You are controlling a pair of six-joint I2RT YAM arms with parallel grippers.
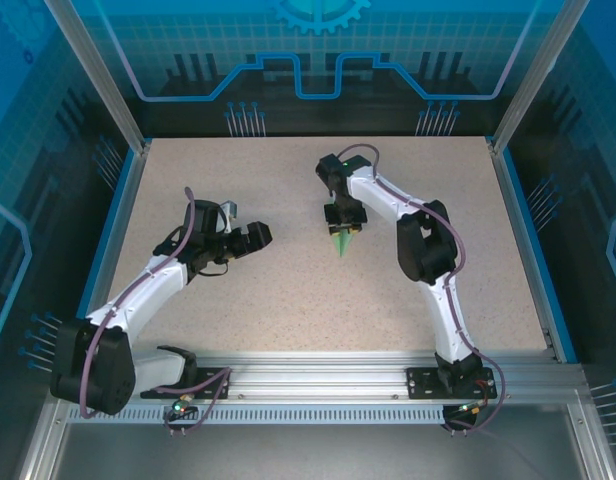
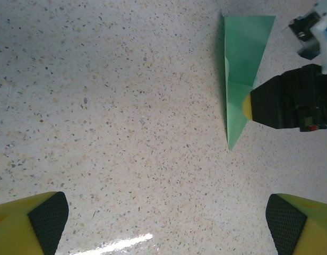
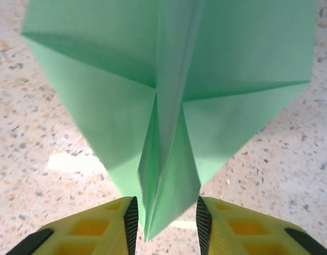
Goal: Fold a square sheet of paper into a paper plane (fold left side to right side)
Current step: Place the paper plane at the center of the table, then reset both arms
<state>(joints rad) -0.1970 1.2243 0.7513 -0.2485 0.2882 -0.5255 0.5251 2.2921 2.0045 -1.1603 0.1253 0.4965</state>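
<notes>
Two arms share the job, and only one is on the paper. The plane [image 1: 342,241] lies near the middle of the surface [image 1: 288,320], its point toward the near edge, already folded into a slim green dart with flaps meeting at a centre crease. The right end effector [image 3: 166,226] stands over it at a narrow gap, the raised centre fold between its pads [image 3: 131,218]. I cannot tell whether the pads are pinching the fold or just flanking it. The left end effector [image 1: 244,238] is spread wide with nothing in it, hanging above bare surface to the left of the plane and well apart from it. Judging by the shape, the folding looks nearly done, and the step in hand is setting or releasing the middle fold. The next move probably calls for a clean let-go: part the pads enough to clear the fold, then lift straight up so the light paper is not dragged or tipped. If the crease needs firming, squeeze it along its length first. No brand, label or writing can be read on the paper, the arms or the surface.
</notes>
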